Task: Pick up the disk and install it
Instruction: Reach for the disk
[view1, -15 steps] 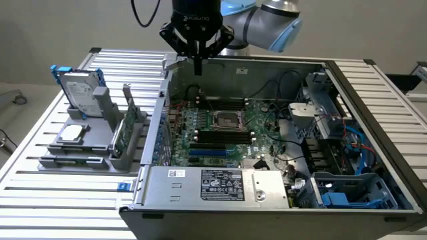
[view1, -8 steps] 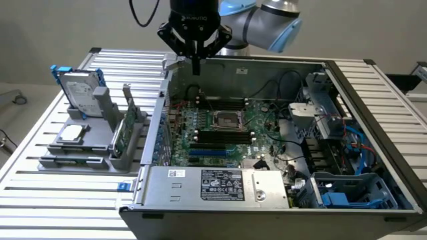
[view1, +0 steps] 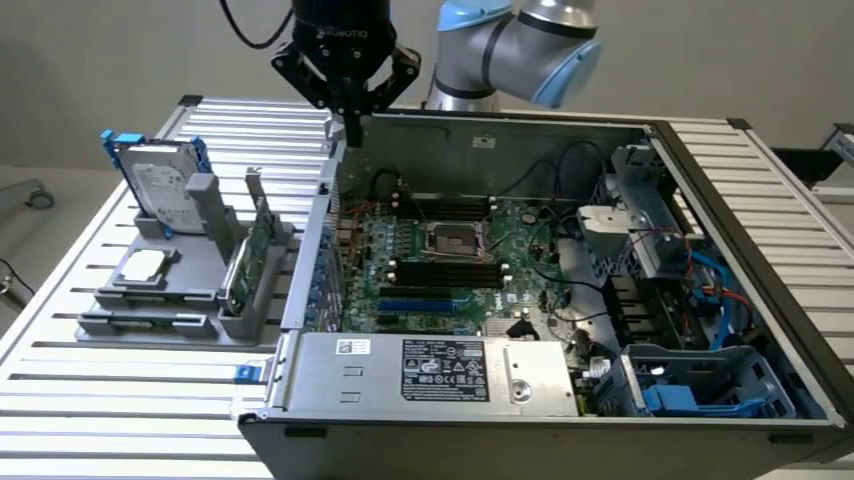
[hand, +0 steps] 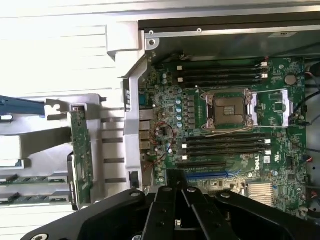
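Note:
The disk (view1: 158, 183), silver-grey with a white label and blue side rails, stands on edge in a grey holder (view1: 200, 290) at the exterior view's left, outside the computer case. My black gripper (view1: 352, 128) hangs shut and empty above the back corner of the case's left wall, to the right of the disk and well apart from it. In the wrist view the gripper (hand: 175, 179) has its fingers pressed together over the motherboard (hand: 225, 115), and a blue rail of the disk (hand: 20, 106) shows at the frame's edge.
The open computer case (view1: 747, 200) lies on a slatted metal table (view1: 120, 400). Blue drive bays (view1: 707, 385) sit in its near right corner, with a power supply (view1: 427, 370) in front. The holder also carries a square chip (view1: 144, 266) and a green card (view1: 248, 255).

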